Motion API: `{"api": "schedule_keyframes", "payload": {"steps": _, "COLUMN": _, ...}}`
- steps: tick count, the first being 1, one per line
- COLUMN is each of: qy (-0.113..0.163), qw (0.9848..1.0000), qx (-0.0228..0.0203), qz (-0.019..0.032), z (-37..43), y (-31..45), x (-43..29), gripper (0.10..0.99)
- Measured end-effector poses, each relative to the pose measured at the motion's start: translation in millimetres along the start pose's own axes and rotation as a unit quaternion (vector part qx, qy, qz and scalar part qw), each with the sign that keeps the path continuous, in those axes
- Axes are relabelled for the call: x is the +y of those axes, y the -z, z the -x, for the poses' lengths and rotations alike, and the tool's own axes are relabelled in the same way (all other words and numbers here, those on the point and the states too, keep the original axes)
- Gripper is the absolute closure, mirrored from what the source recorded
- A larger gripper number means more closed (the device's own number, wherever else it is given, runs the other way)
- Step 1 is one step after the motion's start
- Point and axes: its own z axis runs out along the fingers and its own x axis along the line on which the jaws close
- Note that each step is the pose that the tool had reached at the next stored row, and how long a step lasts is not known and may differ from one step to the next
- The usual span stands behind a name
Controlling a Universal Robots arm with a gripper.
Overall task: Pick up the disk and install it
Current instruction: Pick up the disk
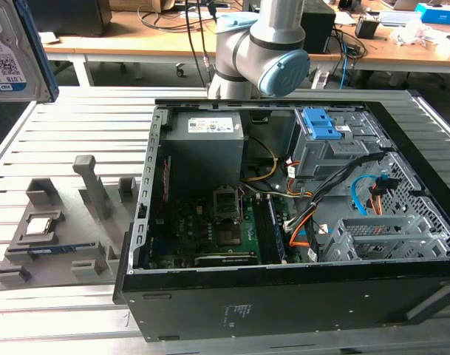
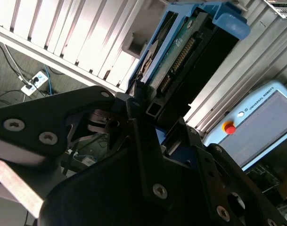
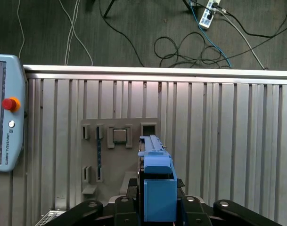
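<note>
The disk (image 1: 10,52), silver with a white-and-blue label and a blue bracket, hangs in the air at the exterior view's far left, high above the table. In the second wrist view the disk (image 2: 181,52) sticks out edge-on from my black gripper (image 2: 148,110), which is shut on its lower end. The first wrist view looks straight down along the disk's blue bracket (image 3: 157,188), held in the gripper (image 3: 157,209) above the grey fixture (image 3: 119,150).
The open computer case (image 1: 284,325) lies on the slatted aluminium table (image 1: 77,126), with a grey drive bay and its blue latch (image 1: 321,129) at the back. The grey fixture (image 1: 62,237) holds a chip and a memory stick. A teach pendant (image 3: 4,122) lies on the table.
</note>
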Motion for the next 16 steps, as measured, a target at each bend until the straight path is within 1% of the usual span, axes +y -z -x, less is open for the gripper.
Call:
{"api": "schedule_keyframes", "payload": {"steps": 5, "qy": 0.0, "qw": 1.0, "qx": 0.0, "qz": 0.0, "z": -0.1, "y": 0.0, "x": -6.7, "gripper": 0.722}}
{"api": "schedule_keyframes", "payload": {"steps": 8, "qy": 0.0, "qw": 1.0, "qx": 0.0, "qz": 0.0, "z": -0.1, "y": 0.2, "x": -14.8, "gripper": 0.722}}
{"api": "schedule_keyframes", "payload": {"steps": 9, "qy": 0.0, "qw": 1.0, "qx": 0.0, "qz": 0.0, "z": -0.1, "y": 0.2, "x": -20.3, "gripper": 0.722}}
{"api": "schedule_keyframes", "payload": {"steps": 10, "qy": 0.0, "qw": 1.0, "qx": 0.0, "qz": 0.0, "z": 0.0, "y": 0.3, "x": -24.1, "gripper": 0.722}}
{"api": "schedule_keyframes", "payload": {"steps": 12, "qy": 0.0, "qw": 1.0, "qx": 0.0, "qz": 0.0, "z": 0.1, "y": 0.4, "x": -28.8, "gripper": 0.722}}
{"api": "schedule_keyframes", "payload": {"steps": 14, "qy": 0.0, "qw": 1.0, "qx": 0.0, "qz": -0.0001, "z": 0.2, "y": 0.4, "x": -36.2, "gripper": 0.722}}
{"api": "schedule_keyframes", "payload": {"steps": 15, "qy": 0.0, "qw": 1.0, "qx": 0.0, "qz": 0.0, "z": 0.3, "y": 0.5, "x": -40.9, "gripper": 0.722}}
{"api": "schedule_keyframes", "payload": {"steps": 16, "qy": 0.0, "qw": 1.0, "qx": 0.0, "qz": 0.0, "z": 0.3, "y": 0.5, "x": -43.6, "gripper": 0.722}}
